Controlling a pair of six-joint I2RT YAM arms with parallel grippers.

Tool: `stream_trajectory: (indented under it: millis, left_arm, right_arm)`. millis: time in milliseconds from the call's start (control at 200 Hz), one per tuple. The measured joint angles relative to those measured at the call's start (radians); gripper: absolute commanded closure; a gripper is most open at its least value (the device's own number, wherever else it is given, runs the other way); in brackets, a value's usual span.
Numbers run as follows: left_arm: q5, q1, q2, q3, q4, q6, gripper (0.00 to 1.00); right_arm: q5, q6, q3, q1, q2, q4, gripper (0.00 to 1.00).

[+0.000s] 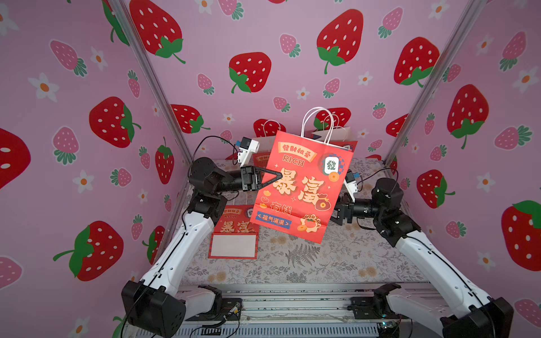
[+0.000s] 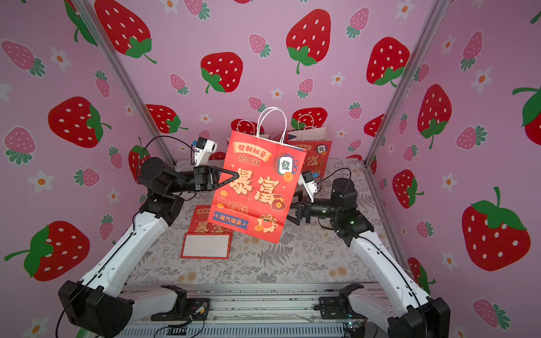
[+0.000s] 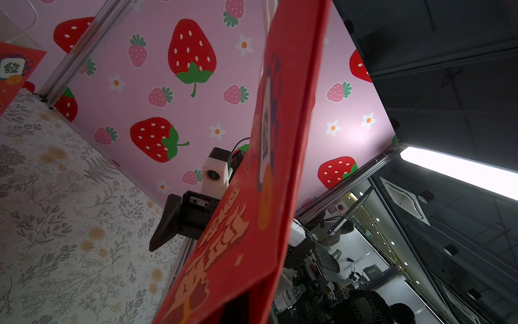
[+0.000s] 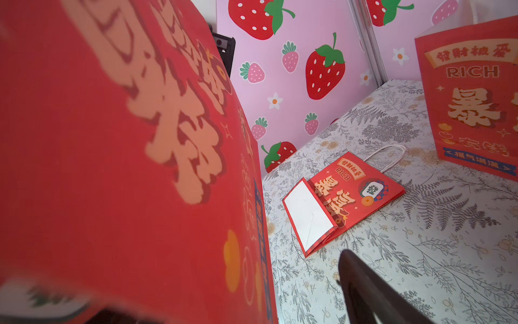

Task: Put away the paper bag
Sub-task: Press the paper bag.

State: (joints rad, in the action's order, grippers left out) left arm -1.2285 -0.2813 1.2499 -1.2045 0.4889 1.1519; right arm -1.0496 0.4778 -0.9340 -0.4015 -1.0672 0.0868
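Left end effector [image 1: 276, 175] clamps the tilted paper bag [image 1: 301, 187] (contents unseen); right end effector [image 1: 334, 215] spread beside it

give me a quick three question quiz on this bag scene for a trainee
1. True or false: the lifted bag rests on the table.
2. Which gripper is shut on the lifted bag? A left, B right, C neither.
3. Fill in: the folded bag lies ___ on the table.
Key: 1 false, it hangs in the air. 2 A, the left gripper; the right gripper is open. 3 flat.
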Motion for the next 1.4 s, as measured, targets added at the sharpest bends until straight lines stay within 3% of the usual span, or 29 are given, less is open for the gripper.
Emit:
stream_trajectory:
  millis: [195,565,820,1201,1396]
  left_arm:
    - [0.025,-0.009,-0.01,0.058,-0.048,-0.059,1.0]
    - [0.053,-0.023,-0.126,0.098,-0.29,-0.307,1.0]
    - [0.068,-0.024,-0.15,0.135,-0.336,-0.358,1.0]
    - [0.079,-0.026,-0.153,0.135,-0.41,-0.425,1.0]
    - [0.112,-0.047,-0.154,0.135,-0.471,-0.472,1.0]
  right_arm:
    - [0.014,0.012,-0.021,-0.003,-0.003,-0.024,0.1]
    - [0.026,0.066,-0.12,-0.004,0.092,-0.109,0.07]
    - [0.027,0.197,-0.124,-0.004,0.103,-0.025,0.0]
    - [0.034,0.329,-0.122,-0.005,0.137,0.13,0.0]
    - [0.077,0.331,-0.122,-0.014,0.133,0.128,0.06]
